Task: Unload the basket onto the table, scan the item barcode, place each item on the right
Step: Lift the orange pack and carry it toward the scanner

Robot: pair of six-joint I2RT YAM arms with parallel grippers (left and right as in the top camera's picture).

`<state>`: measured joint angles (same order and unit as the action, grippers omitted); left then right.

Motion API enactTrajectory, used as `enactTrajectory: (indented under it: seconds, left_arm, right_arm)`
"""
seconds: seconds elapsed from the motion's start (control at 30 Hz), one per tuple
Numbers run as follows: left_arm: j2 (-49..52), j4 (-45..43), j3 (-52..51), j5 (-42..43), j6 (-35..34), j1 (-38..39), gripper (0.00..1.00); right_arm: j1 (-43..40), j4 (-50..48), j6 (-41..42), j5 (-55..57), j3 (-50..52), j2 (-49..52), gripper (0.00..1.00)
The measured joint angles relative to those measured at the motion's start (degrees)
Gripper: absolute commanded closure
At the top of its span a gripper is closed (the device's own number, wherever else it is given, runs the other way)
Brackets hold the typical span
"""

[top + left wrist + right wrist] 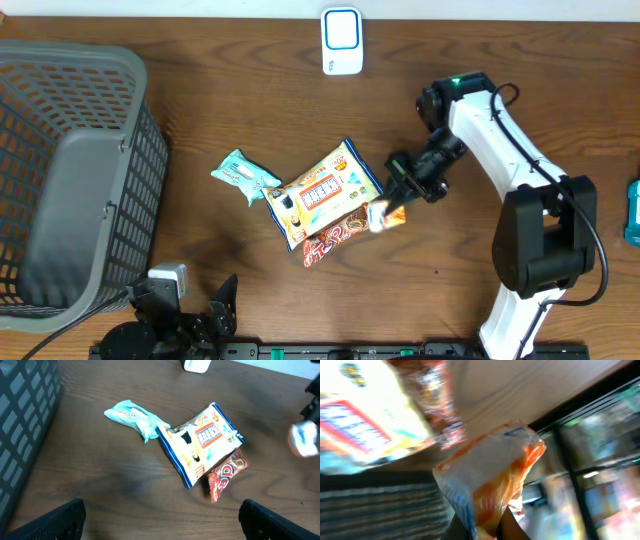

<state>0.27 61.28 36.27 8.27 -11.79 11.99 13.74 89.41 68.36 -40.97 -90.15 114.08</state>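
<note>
A small orange-and-white snack pack is pinched in my right gripper, just right of the snack pile at mid-table. In the right wrist view the pack fills the centre, with the right gripper shut on its lower end; no barcode is readable on it. In the left wrist view the pack is a blur at the right edge. A white-and-blue scanner stands at the table's far edge. My left gripper is raised at the front left. Its fingers are spread wide and hold nothing.
Three more packs lie mid-table: a teal one, a yellow-and-blue one and a red one. A grey mesh basket fills the left side. A teal object sits at the right edge.
</note>
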Motion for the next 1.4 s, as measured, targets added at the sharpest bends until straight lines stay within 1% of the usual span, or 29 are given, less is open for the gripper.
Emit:
enactTrajectory:
  seconds: [0.1, 0.2, 0.4, 0.5, 0.57, 0.77, 0.87, 0.93, 0.97, 1.03, 1.23, 1.4]
  left_arm:
    - [0.0, 0.0, 0.0, 0.02, 0.02, 0.0, 0.02]
    - [0.0, -0.02, 0.0, 0.0, 0.02, 0.0, 0.02]
    - [0.0, 0.0, 0.0, 0.02, 0.0, 0.0, 0.02]
    - [0.0, 0.0, 0.0, 0.02, 0.0, 0.0, 0.02]
    - [0.0, -0.02, 0.0, 0.0, 0.0, 0.0, 0.02]
    - [0.0, -0.02, 0.0, 0.02, 0.0, 0.0, 0.02]
    - [0.0, 0.0, 0.0, 0.02, 0.0, 0.0, 0.02]
    - [0.0, -0.02, 0.0, 0.0, 0.0, 0.0, 0.02]
    - [0.0, 0.0, 0.0, 0.02, 0.0, 0.0, 0.02]
    - [0.0, -0.02, 0.0, 0.0, 0.0, 0.0, 0.02]
    - [0.0, -0.02, 0.0, 0.02, 0.02, 0.0, 0.02]
    - [0.0, -0.02, 0.0, 0.02, 0.0, 0.0, 0.02]
  right_arm:
    - [-0.59, -8.66, 7.69, -1.57, 0.02, 0.0, 0.98]
    - [-1.11, -13.75, 13.75, -1.75, 0.02, 0.13, 0.98]
    - [-1.29, -15.1, 19.02, -7.58, 0.0, 4.28, 0.98]
    - [-1.29, -14.69, 18.47, -11.41, 0.0, 8.41, 0.99]
    - [-1.29, -14.45, 15.96, -14.91, 0.04, 10.69, 0.98]
    - [-1.18, -13.77, 1.33, -24.48, 0.15, 12.63, 0.99]
    - [-1.18, -10.14, -5.01, -27.96, 0.15, 12.63, 0.99]
    - [-1.18, -3.67, -6.6, -28.98, 0.0, 12.63, 0.99]
    - [-1.18, -0.96, -6.78, -29.2, 0.04, 12.61, 0.99]
    - [-1.31, 0.9, -5.33, -29.14, 0.04, 12.61, 0.99]
    - [-3.41, 1.46, 7.58, -21.05, 0.04, 12.61, 0.99]
    - [-3.98, 2.67, 10.54, -17.53, 0.04, 12.61, 0.99]
